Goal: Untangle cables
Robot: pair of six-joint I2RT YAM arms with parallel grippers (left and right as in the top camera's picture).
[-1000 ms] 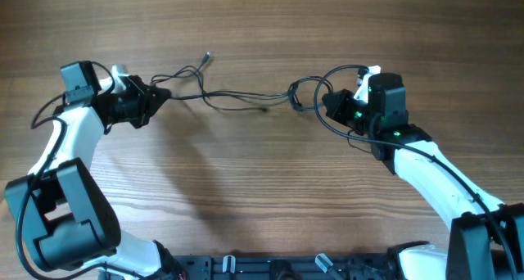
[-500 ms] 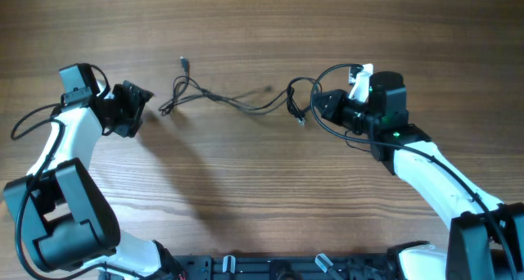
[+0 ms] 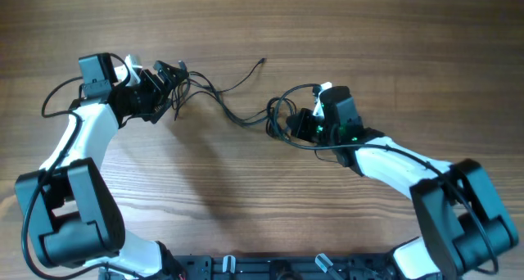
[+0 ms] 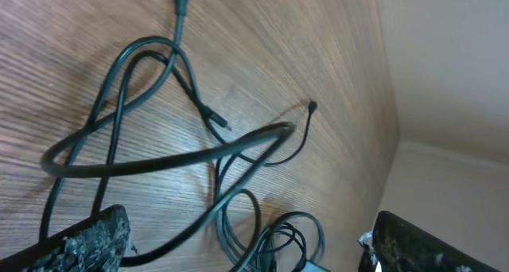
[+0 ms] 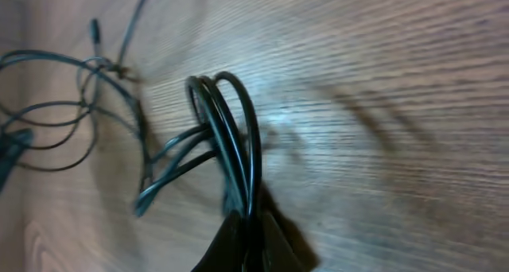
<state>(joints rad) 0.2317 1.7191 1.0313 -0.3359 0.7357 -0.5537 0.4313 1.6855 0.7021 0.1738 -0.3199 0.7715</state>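
Thin, glossy black cables (image 3: 233, 116) are looped over the wood-grain table (image 3: 327, 34). At the tangle's left end the left gripper (image 3: 172, 89) is spread wide. 3 loops are pinched by the right gripper (image 3: 296, 126).

Item: thin black flexible cables (image 3: 223, 108), on my wooden worktop (image 3: 262, 206) toward its far edge, strung between my left gripper (image 3: 169, 85) and right gripper (image 3: 296, 126); loops beside each.

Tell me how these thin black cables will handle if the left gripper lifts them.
Probably floppy: the cables lie in loose, curving loops. Likely light, being far thinner than the left gripper. Lifting one strand may drag others, since loops cross and the right gripper pinches a bundle.
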